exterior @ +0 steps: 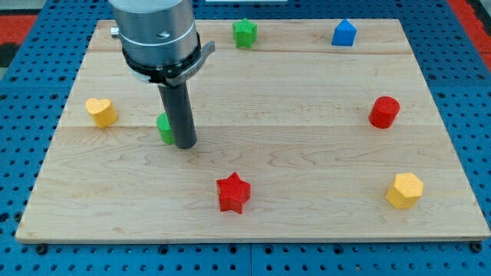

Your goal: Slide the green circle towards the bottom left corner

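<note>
The green circle lies left of the board's middle, partly hidden behind my rod; its left half shows. My tip rests on the board right against the circle's right side, slightly toward the view's bottom. The arm's grey body hangs over the board's top left.
The wooden board carries a yellow heart at the left, a green star and a blue house-shaped block at the top, a red cylinder at the right, a red star at the bottom middle and a yellow hexagon at the bottom right.
</note>
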Available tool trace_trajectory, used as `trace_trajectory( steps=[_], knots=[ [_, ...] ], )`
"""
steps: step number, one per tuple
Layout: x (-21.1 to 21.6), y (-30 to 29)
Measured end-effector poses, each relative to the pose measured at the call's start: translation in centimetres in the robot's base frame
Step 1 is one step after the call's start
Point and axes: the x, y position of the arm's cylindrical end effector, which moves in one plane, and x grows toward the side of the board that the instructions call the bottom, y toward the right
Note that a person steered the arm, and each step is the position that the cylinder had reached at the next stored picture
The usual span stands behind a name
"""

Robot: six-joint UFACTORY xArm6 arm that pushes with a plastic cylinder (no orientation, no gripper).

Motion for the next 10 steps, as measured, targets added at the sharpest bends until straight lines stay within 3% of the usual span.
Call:
trace_trajectory(
  steps=[2, 3, 4, 6, 7, 8, 9, 10],
  knots=[
    [-3.9, 3.7],
    [-5.1, 1.8],
    [-4.2, -3.7],
    [0.5, -4.7],
    [-3.6, -4.6],
    [-3.3, -9.4],
    [2.1, -11.5],
    [1.6, -10.2]
  ],
)
